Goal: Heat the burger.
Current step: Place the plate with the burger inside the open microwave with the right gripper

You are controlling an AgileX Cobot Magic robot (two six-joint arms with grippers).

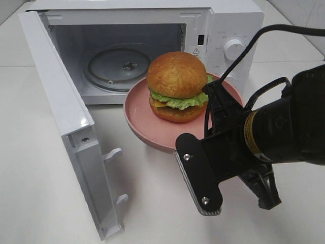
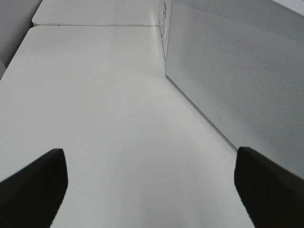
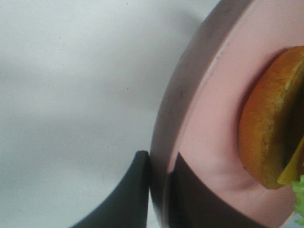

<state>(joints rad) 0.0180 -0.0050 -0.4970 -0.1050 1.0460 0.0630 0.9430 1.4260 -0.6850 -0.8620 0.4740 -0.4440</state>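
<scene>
burger: burger [image 1: 176, 86] sits mid pink plate [image 1: 144, 127]; plate is in front of the open microwave [image 1: 228, 30], looks clear of the desk [image 1: 40, 193], not yet on the turntable [image 1: 119, 66]
right pincer: right pincer [image 3: 159, 166] nearly closed, pinching the plate rim at one edge only
left pincer: left pincer [image 2: 149, 185] spread wide, holding nothing, low over the desk
risk 1: one-edge grip, so the plate could sag or twist and the burger could slide off
risk 2: plate is wide for the opening, so its rim could clip the door [image 1: 56, 101] going in
right arm pose: comes in from the right, wrist roughly level, aimed at the cavity

A lab-style kitchen mock-up: a white microwave [image 1: 231, 28] on a plain white table [image 1: 30, 178].
</scene>
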